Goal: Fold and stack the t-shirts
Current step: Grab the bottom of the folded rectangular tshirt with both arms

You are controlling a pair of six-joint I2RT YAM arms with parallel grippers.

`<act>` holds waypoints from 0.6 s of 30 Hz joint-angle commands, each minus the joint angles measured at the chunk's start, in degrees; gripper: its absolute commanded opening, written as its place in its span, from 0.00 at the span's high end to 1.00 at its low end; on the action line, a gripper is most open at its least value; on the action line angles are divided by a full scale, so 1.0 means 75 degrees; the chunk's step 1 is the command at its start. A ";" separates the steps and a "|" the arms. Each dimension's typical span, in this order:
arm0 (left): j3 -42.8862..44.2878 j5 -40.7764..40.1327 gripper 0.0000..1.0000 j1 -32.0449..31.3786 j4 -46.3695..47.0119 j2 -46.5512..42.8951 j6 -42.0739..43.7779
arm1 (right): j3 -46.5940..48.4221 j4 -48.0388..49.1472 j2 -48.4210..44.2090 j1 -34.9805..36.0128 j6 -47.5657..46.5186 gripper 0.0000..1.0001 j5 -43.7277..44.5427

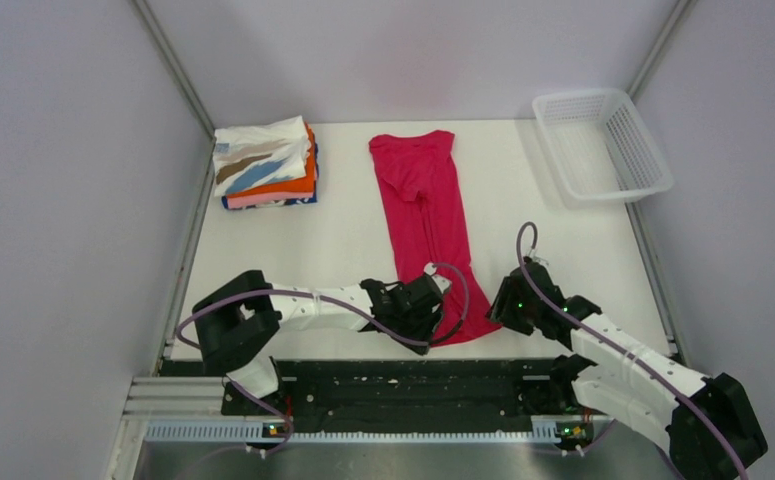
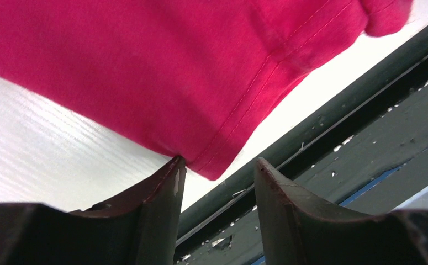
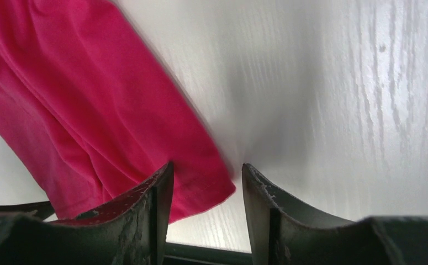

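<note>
Magenta-red t-shirt (image 1: 423, 205): lies as a long, narrow strip down the middle of the table (image 1: 353, 240). One end points at the far wall and the hem end sits at the near edge, right by the arms.

Left gripper (image 2: 218, 163): down low at the near-left corner of the hem. Its fingers (image 2: 162, 193) stand apart. The stitched corner of the cloth hangs just ahead of the gap and brushes the tip of one finger. Nothing is pinched.

Right gripper (image 3: 206, 165): down at the near-right corner of the hem, jaws parted. The corner of the cloth lies in the gap. One finger (image 3: 145, 204) overlaps the edge of the shirt and the other is over bare table. No clamp on the cloth.

Folded t-shirts (image 1: 266, 165): a neat stack in the far-left corner, well apart from both grippers. The top one is white with tan and blue streaks, and orange, pink and dark blue edges show beneath.

Basket (image 1: 635, 150): white mesh, in the far-right corner, set askew to the table edge.
</note>
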 commanded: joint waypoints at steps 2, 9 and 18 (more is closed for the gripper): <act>0.0211 0.0144 0.52 -0.0025 0.0383 0.0345 0.0071 | -0.0232 0.0368 0.0202 -0.0061 0.0111 0.55 -0.0151; 0.0129 0.0126 0.87 -0.0045 0.0091 0.0638 -0.0111 | -0.0339 0.0068 -0.0008 -0.0063 0.0275 0.82 -0.0502; -0.0601 -0.0136 1.00 -0.0179 -0.0573 -0.0494 -0.0972 | -0.0321 -0.1626 -0.1731 0.0288 0.1287 1.00 -0.1006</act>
